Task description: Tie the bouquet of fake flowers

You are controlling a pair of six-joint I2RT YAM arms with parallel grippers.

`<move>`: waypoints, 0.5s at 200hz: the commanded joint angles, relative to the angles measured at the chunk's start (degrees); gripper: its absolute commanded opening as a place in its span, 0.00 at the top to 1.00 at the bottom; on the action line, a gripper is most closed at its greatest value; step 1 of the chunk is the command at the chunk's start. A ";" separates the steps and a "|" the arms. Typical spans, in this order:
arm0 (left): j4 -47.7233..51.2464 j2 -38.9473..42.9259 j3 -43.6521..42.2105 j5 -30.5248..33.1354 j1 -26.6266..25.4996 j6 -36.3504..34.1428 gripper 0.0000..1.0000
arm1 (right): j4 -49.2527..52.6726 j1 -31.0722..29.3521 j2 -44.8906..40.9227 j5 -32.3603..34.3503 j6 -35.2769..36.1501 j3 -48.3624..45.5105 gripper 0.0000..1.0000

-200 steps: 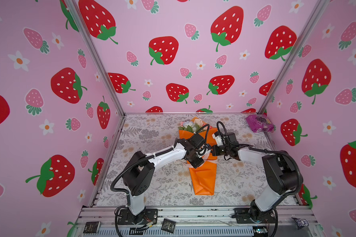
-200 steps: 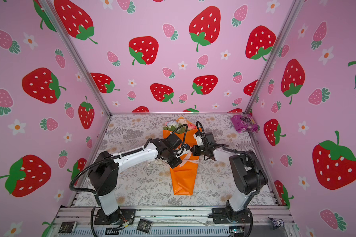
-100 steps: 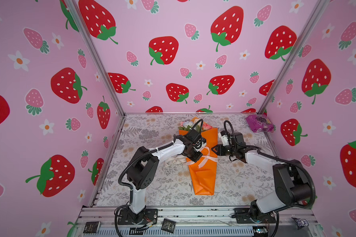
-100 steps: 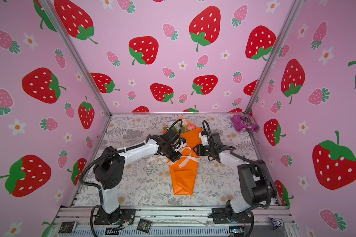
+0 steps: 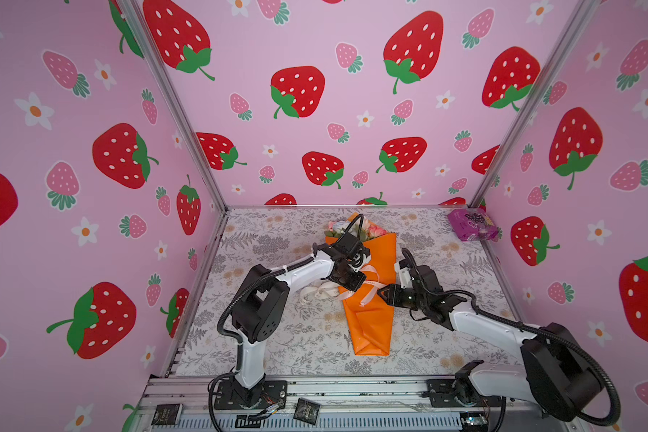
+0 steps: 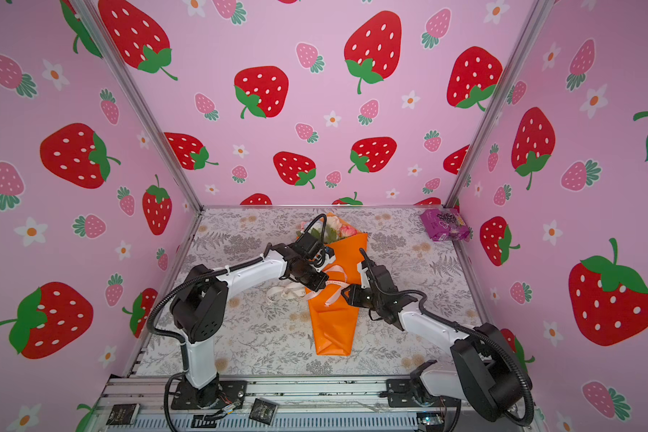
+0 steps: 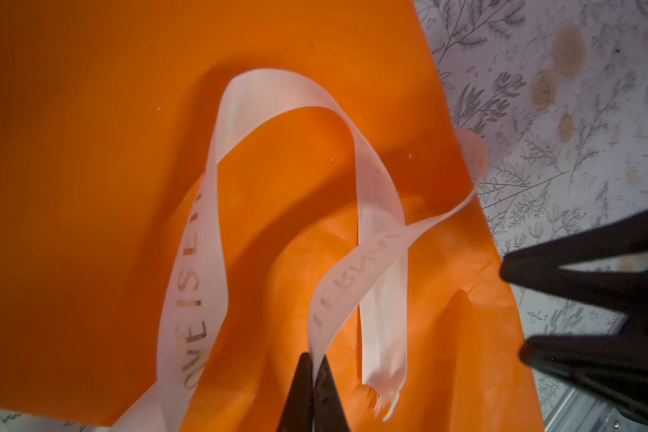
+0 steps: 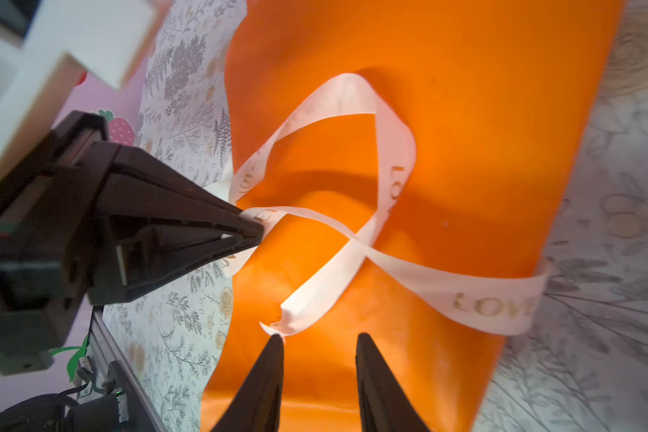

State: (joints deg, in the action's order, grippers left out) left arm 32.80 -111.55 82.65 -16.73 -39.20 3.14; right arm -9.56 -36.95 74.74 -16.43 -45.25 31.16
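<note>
The bouquet of fake flowers lies on the table in orange paper, with its rose heads at the far end. A pale ribbon with gold letters loops across the paper and crosses over itself. My left gripper is shut on one strand of it. My right gripper stands open over the paper's right side. The ribbon's frayed loose end lies clear of its fingertips.
A purple packet lies in the far right corner. More of the ribbon lies coiled on the table left of the bouquet. Pink walls close in three sides, and a metal rail runs along the front.
My right gripper has opened and let go of the ribbon, swung out to the right, then come back beside the wrap. The left gripper stays shut on its strand; a loop now lies on the paper.
</note>
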 commanded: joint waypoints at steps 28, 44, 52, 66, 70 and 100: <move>0.33 -0.08 2.44 -1.62 0.00 0.94 1.00 | -0.67 -3.58 8.37 6.71 -6.71 4.39 0.64; 0.26 -0.07 2.25 -2.06 -0.01 1.21 1.00 | -2.86 -3.88 9.70 7.14 -7.57 3.57 0.63; 0.33 -0.07 2.15 -2.23 0.00 1.33 1.00 | -4.08 -3.84 10.49 6.34 -7.57 3.77 0.63; 0.28 -0.08 1.98 -2.34 -0.04 1.36 1.00 | -5.04 -4.01 11.96 5.82 -7.37 4.44 0.64; 0.25 -0.07 1.91 -2.36 -0.03 1.43 1.00 | -5.50 -4.01 12.41 5.84 -7.51 4.50 0.64; 0.42 -0.08 2.16 -3.01 0.00 1.47 1.00 | -8.97 -4.07 13.51 7.61 -8.61 3.40 0.68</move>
State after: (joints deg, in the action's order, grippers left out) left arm 32.80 -111.55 82.70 -18.17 -39.22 4.45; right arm -14.17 -40.64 87.42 -11.11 -51.59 34.48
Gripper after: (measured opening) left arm 0.041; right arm 0.335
